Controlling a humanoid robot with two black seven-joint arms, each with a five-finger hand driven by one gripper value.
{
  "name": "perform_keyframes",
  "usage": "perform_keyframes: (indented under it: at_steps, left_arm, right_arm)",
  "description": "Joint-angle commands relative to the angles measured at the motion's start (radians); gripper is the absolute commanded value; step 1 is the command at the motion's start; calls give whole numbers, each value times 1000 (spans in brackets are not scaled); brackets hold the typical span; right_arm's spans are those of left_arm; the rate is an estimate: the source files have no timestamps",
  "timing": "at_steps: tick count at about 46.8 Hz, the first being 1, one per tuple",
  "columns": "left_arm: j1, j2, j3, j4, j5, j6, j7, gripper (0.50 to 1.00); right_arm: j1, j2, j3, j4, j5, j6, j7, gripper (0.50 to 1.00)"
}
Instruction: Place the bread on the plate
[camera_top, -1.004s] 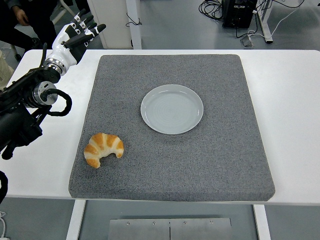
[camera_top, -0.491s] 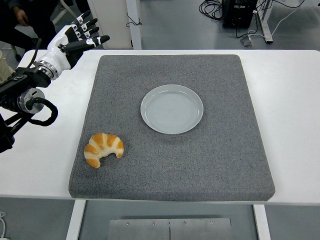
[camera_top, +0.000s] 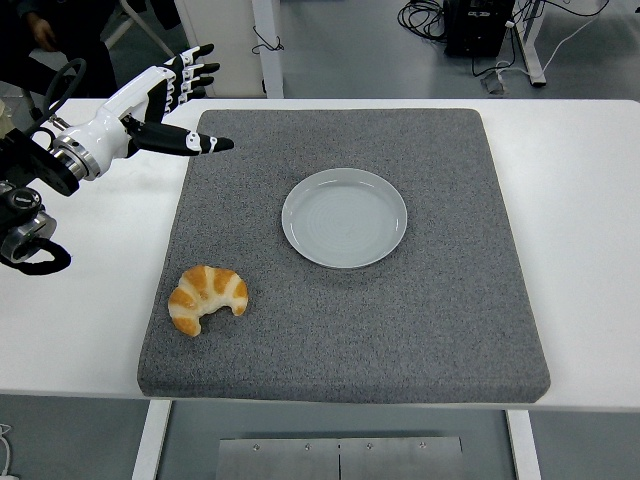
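A golden croissant (camera_top: 206, 297) lies on the grey mat (camera_top: 345, 330) near its front left corner. An empty pale grey plate (camera_top: 344, 217) sits on the mat a little behind its middle. My left hand (camera_top: 185, 100) is white with black fingers, spread open and empty. It hovers over the mat's back left corner, well behind the croissant and left of the plate. The right arm does not show.
The mat covers most of the white table (camera_top: 580, 200). A person (camera_top: 40, 30) sits at the top left behind the table. Cables and a black box (camera_top: 478, 25) lie on the floor beyond the table.
My left arm has swung to the right. The hand has moved from the table's back left corner toward the mat's edge, fingers still spread. The croissant and plate have not moved.
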Motion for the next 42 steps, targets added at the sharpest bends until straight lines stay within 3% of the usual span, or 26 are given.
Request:
perform_keyframes:
  at_steps: [1, 9, 16, 26, 32, 42]
  left_arm:
    - [-4, 43, 17, -36, 64, -7, 5, 983]
    - [-11, 109, 19, -83, 167, -21, 62, 981]
    - [-22, 160, 17, -129, 227, -71, 80, 981]
    - [-31, 178, 31, -165, 244, -102, 96, 977]
    - [-34, 192, 60, -185, 340, -116, 99, 971]
    - [-33, 206, 100, -217, 398, -128, 140, 971]
  right_arm:
    - [0, 0, 1, 0, -1, 0, 0, 1000]
    - [0, 0, 1, 0, 1, 0, 0, 1000]
    - [0, 0, 1, 0, 1, 0, 0, 1000]
    - [0, 0, 1, 0, 1, 0, 0, 1000]
    - [0, 0, -1, 0, 1, 0, 0, 1000]
    - [0, 0, 1, 0, 1, 0, 0, 1000]
